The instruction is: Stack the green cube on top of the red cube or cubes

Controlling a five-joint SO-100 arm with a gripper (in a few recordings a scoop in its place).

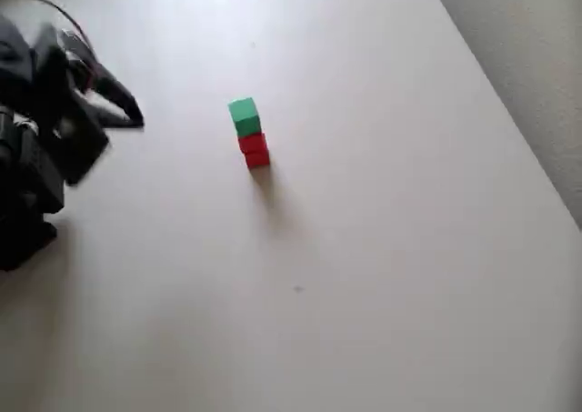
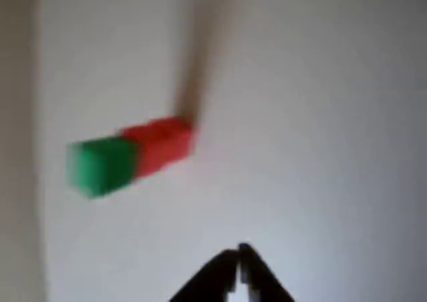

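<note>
The green cube (image 1: 244, 116) sits on top of two stacked red cubes (image 1: 254, 149), forming one small tower near the middle of the white table (image 1: 364, 248). In the wrist view the green cube (image 2: 101, 165) and the red cubes (image 2: 160, 145) appear blurred, as one tower leaning toward the left. My gripper (image 1: 130, 114) is at the far left of the overhead view, well apart from the tower, its dark fingers together. In the wrist view the gripper (image 2: 240, 252) shows at the bottom edge, tips touching, holding nothing.
The dark arm body (image 1: 36, 157) fills the left edge of the overhead view. The table's right edge (image 1: 509, 112) runs diagonally, with a grey wall beyond it.
</note>
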